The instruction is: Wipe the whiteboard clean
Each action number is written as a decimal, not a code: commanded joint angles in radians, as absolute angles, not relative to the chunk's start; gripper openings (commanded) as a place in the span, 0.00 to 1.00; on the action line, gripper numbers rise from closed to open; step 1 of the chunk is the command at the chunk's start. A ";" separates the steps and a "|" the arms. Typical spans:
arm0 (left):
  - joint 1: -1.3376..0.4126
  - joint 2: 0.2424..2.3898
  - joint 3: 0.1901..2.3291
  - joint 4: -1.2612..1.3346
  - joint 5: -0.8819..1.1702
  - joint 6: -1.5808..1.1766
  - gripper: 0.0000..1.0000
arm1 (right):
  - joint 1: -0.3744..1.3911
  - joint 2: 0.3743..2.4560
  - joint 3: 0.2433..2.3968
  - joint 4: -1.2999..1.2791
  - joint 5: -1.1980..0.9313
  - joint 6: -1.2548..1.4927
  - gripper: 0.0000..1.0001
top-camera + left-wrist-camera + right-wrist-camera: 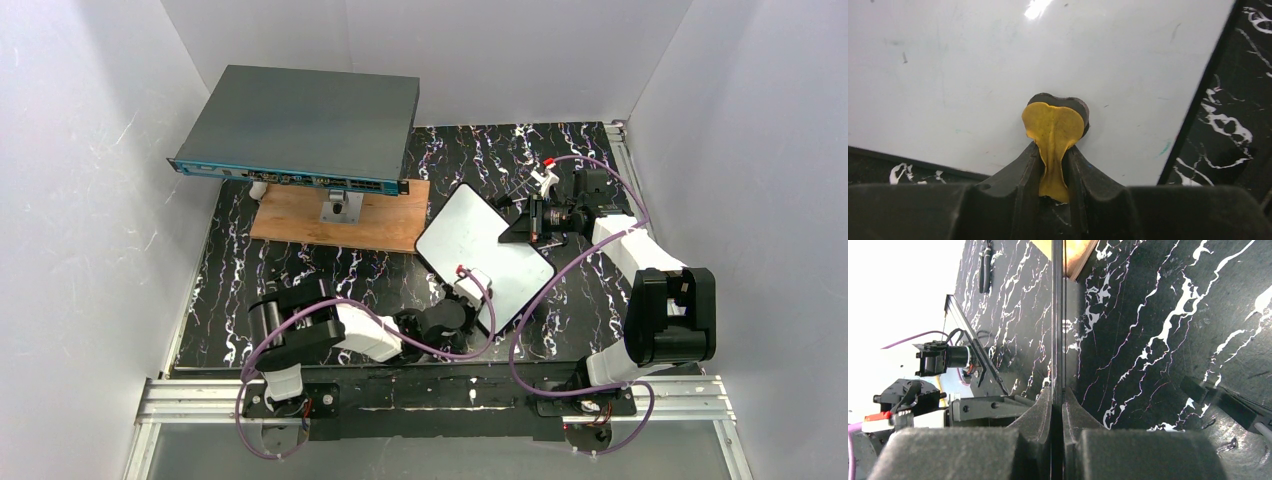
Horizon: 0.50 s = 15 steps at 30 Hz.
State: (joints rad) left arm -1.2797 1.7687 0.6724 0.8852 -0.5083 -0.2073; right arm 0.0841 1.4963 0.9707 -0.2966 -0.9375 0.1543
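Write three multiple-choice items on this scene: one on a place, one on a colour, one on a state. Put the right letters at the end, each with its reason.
1. Where is the grey box?
A. In the near right corner.
B. At the far left, raised over the wooden plank.
C. Between the two arm bases.

2. What colour is the pad in the left jaws?
A. Green.
B. Red.
C. Yellow.

3. How do the right jaws stand?
A. Shut on the whiteboard, at its edge.
B. Wide open.
C. Shut on a pen.

Answers: 1 B, the top view shows the box above the plank at far left. 2 C, the left wrist view shows yellow between the jaws. 3 A, the right wrist view shows a thin edge pinched between them.
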 commanded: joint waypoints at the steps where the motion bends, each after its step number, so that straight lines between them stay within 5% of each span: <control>1: -1.321 1.754 0.764 0.879 -0.413 -0.181 0.00 | 0.086 1.470 0.981 -0.316 -1.049 0.229 0.01; 15: -1.392 1.809 0.860 0.848 -0.424 -0.192 0.00 | 0.086 1.468 0.981 -0.318 -1.047 0.229 0.01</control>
State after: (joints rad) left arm -1.3972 1.8088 0.8616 0.8444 -0.3965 -0.1844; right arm 0.0845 1.4963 0.9703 -0.3141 -0.9459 0.1658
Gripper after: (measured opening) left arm 0.212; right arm 0.101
